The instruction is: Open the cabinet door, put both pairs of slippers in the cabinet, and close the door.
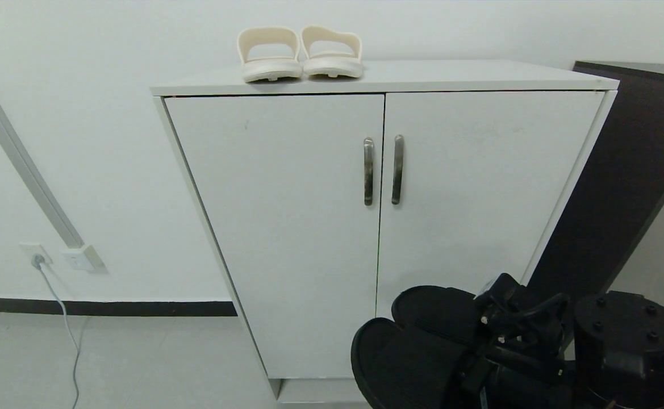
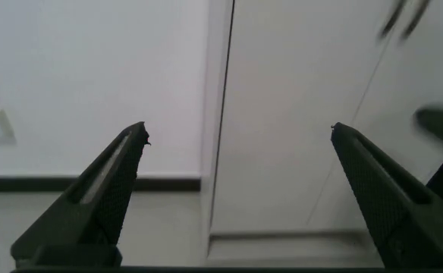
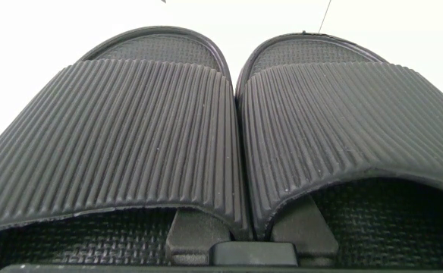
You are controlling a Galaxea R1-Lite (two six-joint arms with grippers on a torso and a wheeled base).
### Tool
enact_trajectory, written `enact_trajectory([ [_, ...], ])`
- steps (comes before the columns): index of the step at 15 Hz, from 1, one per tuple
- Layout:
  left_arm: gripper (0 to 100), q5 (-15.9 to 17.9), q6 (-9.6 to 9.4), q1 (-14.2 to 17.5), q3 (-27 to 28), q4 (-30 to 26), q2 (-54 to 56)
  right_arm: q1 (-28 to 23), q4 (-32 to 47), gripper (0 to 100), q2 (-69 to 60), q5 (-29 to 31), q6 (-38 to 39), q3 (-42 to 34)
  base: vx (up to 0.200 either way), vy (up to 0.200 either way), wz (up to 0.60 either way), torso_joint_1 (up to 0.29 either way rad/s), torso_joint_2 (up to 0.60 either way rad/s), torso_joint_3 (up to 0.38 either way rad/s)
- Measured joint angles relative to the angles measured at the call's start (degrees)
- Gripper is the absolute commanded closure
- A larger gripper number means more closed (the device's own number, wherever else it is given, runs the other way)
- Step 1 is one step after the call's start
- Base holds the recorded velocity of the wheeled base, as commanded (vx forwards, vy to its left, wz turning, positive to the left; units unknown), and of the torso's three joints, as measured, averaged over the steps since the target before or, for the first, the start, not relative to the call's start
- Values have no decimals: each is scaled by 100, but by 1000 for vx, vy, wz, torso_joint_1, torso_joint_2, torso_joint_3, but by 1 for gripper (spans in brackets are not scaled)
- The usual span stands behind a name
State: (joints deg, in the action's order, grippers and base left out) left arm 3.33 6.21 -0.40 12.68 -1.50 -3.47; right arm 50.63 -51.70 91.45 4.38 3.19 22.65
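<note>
White two-door cabinet (image 1: 286,238) is shut, cream rubber slippers (image 1: 300,54) sit on top left of centre, right tool (image 1: 496,332) pinches black ribbed slippers (image 1: 417,341) low near the right door, so the spread left tool (image 2: 240,130) should probably pull the left metal bar handle (image 1: 368,170) squarely.

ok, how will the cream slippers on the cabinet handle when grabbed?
Probably light: the cream slippers look like moulded foam. Straps stand arched, so likely springy, not floppy. Flat soles on the cabinet top: unlikely to roll or tip.
</note>
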Motion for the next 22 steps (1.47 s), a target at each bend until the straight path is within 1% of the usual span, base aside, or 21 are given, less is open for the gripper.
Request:
enact_trajectory([
  [1, 0, 219, -7, -44, 411, -60, -328, 4, -2, 100, 0, 0, -2, 0, 0, 0, 0, 0, 0, 0],
  [2, 0, 523, -112, -116, 672, -57, -746, 11, -11, 100, -2, -2, -27, -9, 0, 0, 0, 0, 0, 0],
  [3, 0, 833, -235, -183, 862, 66, -1223, 11, -55, 100, -2, -4, -63, -27, 0, 0, 0, 0, 0, 0],
  [4, 0, 1219, -350, -262, 1006, 272, -1760, 20, -93, 100, 0, -4, -79, -33, 0, 0, 0, 0, 0, 0],
  [6, 0, 1914, -477, -428, 1220, 924, -2786, 37, -104, 100, 5, -4, -79, -46, 0, 0, 0, 0, 0, 0],
  [7, 0, 2155, -510, -572, 1340, 1293, -3323, 41, -104, 100, 6, -6, -77, -49, 0, 0, 0, 0, 0, 0],
  [8, 0, 2303, -525, -773, 1467, 1621, -3797, 41, -107, 100, 9, -6, -77, -50, 0, 0, 0, 0, 0, 0],
  [9, 0, 2363, -534, -1064, 1626, 1868, -4247, 39, -110, 100, 9, -9, -74, -49, 0, 0, 0, 0, 0, 0],
  [10, 0, 2311, -530, -1479, 1849, 2046, -4682, 41, -107, 100, 9, -11, -77, -49, 0, 0, 0, 0, 0, 0],
  [11, 0, 2155, -492, -1910, 2057, 2133, -5036, 41, -107, 100, 13, -15, -74, -46, 0, 0, 0, 0, 0, 0],
  [14, 0, 1399, -271, -3322, 2870, 2274, -6000, 41, -110, 100, 48, -9, -73, -38, 0, 0, 0, 0, 0, 0],
  [15, 0, 1226, -229, -3633, 3106, 2353, -6312, 41, -112, 100, 55, -6, -71, -38, 0, 0, 0, 0, 0, 0],
  [16, 0, 1140, -185, -3860, 3294, 2570, -6609, 41, -110, 100, 59, -6, -68, -38, 0, 0, 0, 0, 0, 0],
  [17, 0, 1079, -95, -4028, 3440, 2898, -6951, 41, -110, 100, 63, -6, -63, -38, 0, 0, 0, 0, 0, 0],
  [19, 0, 1035, 83, -4205, 3679, 3491, -7613, 41, -110, 100, 68, -6, -62, -41, 0, 0, 0, 0, 0, 0],
  [20, 0, 1054, 151, -4237, 3836, 3661, -7921, 41, -110, 100, 68, -6, -63, -41, 0, 0, 0, 0, 0, 0],
  [21, 0, 1184, 246, -4268, 4027, 3691, -8203, 41, -112, 100, 68, -6, -63, -41, 0, 0, 0, 0, 0, 0],
  [22, 0, 1473, 406, -4279, 4256, 3700, -8461, 41, -110, 100, 69, -9, -62, -41, 0, 0, 0, 0, 0, 0],
])
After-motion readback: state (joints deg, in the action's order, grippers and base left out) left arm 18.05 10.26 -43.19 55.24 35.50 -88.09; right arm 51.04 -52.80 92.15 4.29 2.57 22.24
